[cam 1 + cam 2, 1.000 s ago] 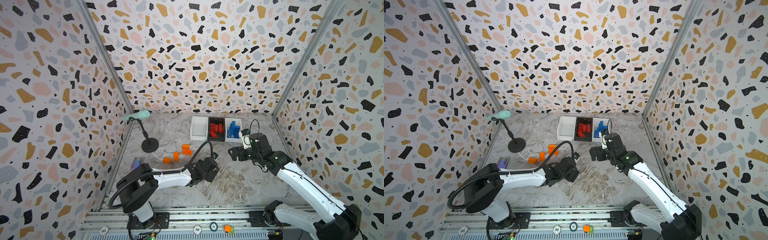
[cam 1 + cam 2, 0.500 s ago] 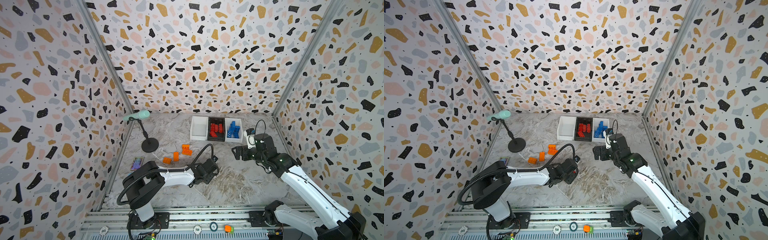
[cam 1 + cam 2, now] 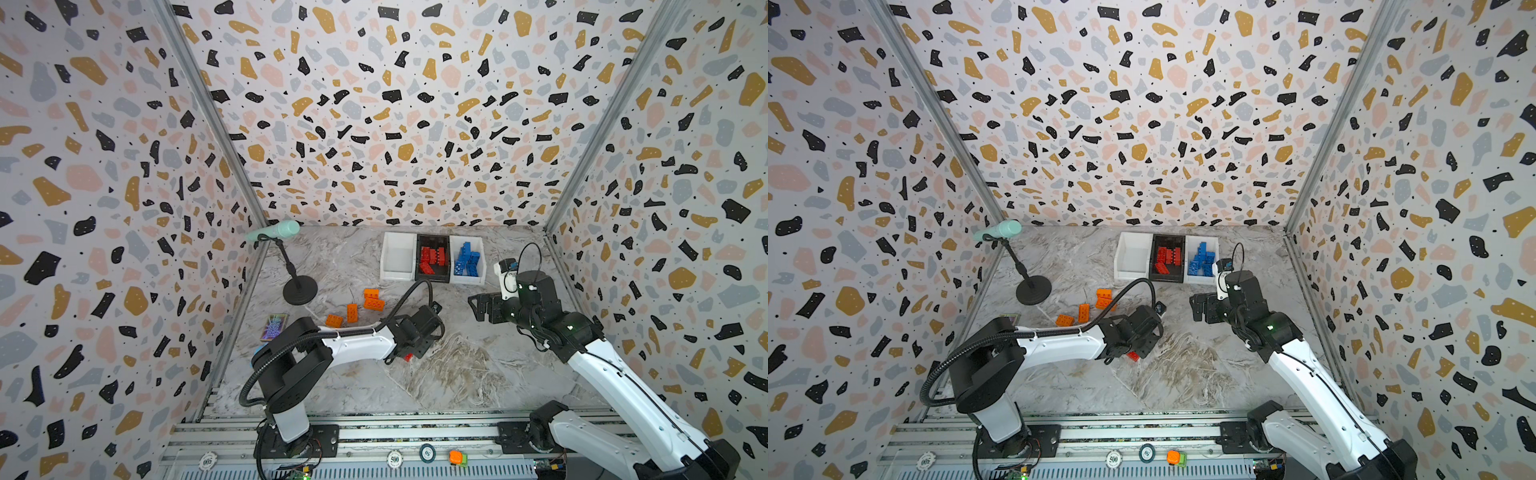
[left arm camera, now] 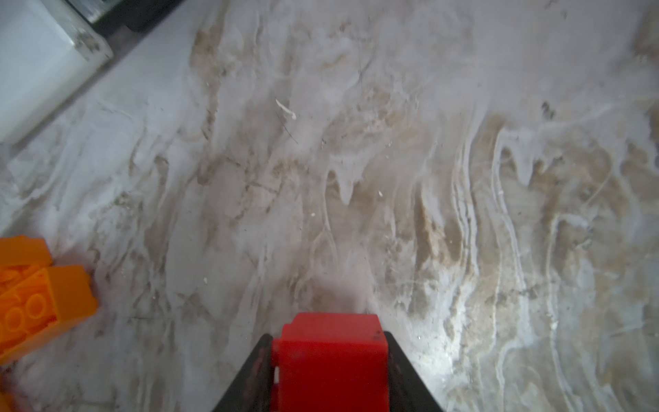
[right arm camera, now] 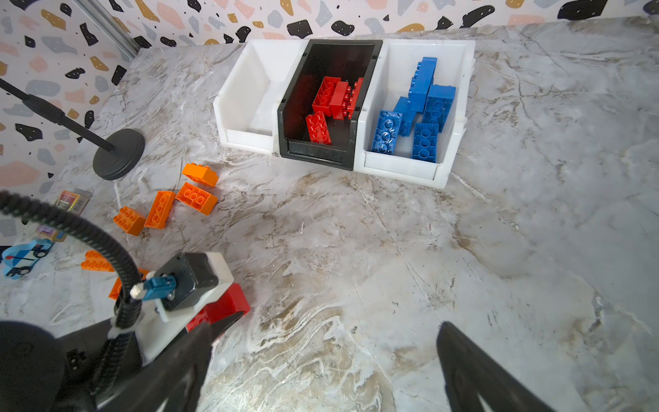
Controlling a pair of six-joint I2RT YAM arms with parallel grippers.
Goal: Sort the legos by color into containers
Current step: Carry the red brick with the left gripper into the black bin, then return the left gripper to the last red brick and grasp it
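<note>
Item: red brick (image 4: 330, 371), pinched in my left gripper (image 4: 327, 337) | right gripper (image 5: 326, 330): fingers spread, empty | risk: I judge the grip near the brick's end; it may twist free before the black bin (image 5: 313, 156).

The left arm (image 3: 357, 343) stretches low and nearly level. Its wrist tips the left gripper (image 3: 409, 354) downward, and the jaws are pressed against both sides of a red brick (image 4: 330, 356). The right arm (image 3: 602, 365) rises from its base with the elbow bent. The right gripper (image 3: 476, 306) is held aloft, well apart from the left claw, with its jaws spread wide and empty.
</note>
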